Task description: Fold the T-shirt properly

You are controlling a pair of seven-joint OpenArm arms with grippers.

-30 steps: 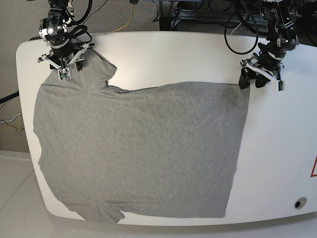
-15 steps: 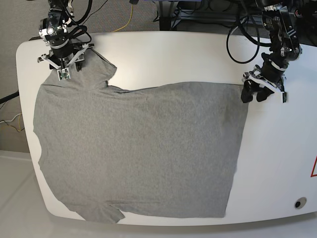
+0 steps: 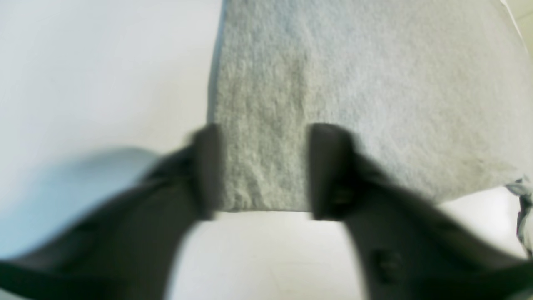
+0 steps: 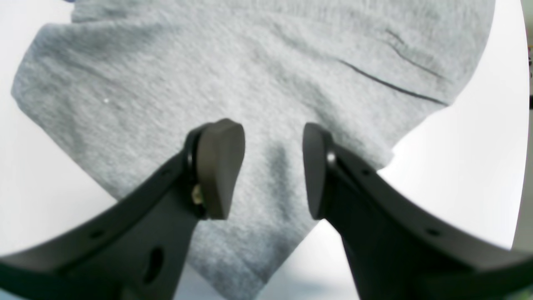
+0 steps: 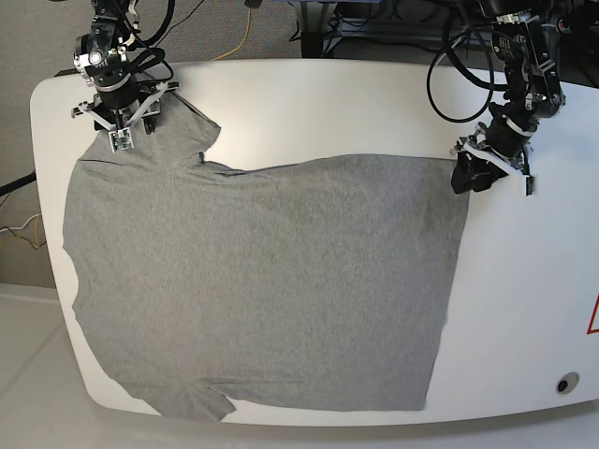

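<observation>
Worktop [image 5: 309, 103] first: a broad white slab with rounded corners, smooth and faintly glossy, carrying everything. Spread across most of it lies the T-shirt [image 5: 262, 281], heather-grey soft knit with no print, lying flat and nearly square in outline, reaching from the left edge to right of the middle and down to the near edge. One sleeve points to the far left corner; another small flap of cloth juts out at the near edge on the left. The right-hand edge runs straight from far to near.

Over the far right corner of the cloth stands the left pincer [image 5: 475, 172], black with white fittings, on a cabled dark arm. From its own camera the left pincer [image 3: 260, 171] has its two dark fingers [image 3: 206, 171] straddling the cloth's corner, a strip of fuzzy grey knit between them, the hem just at the fingertips. The jaws are apart with a gap still showing, and the picture is too blurred to tell whether they touch the fabric.

At the far left, the right pincer [image 5: 120, 129] sits over the sleeve. In its close view the right pincer [image 4: 272, 171] is spread, its rounded matte pads [image 4: 218, 166] hanging apart above the pointed sleeve tip, grey cloth visible between them with a thin dark seam line further off.
</observation>
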